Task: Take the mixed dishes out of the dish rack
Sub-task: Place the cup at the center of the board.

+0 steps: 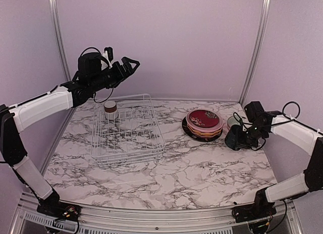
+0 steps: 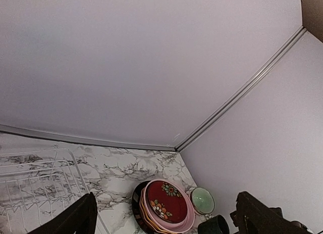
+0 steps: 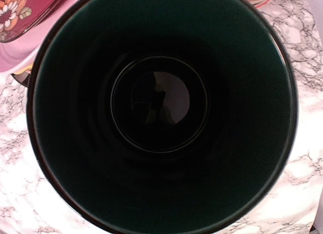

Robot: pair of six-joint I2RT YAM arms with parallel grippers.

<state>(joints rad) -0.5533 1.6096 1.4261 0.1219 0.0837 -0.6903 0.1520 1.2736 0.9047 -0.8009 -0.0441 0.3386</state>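
End effector on my right (image 1: 240,137) is clenched on the dark green mug (image 1: 232,140), low at the right middle of the top view, just beside the plate stack (image 1: 204,124) and the pale green bowl (image 1: 233,121). I should settle it upright on bare table (image 1: 202,168), clear of both, before letting go. My left end effector (image 1: 128,66) hangs released at upper left above the dish rack (image 1: 126,138), where the white-and-brown cup (image 1: 110,110) sits.

Soft, even violet light, faint shadows — the dark green mug (image 3: 75,143) darkens the right wrist view, rim blurred.
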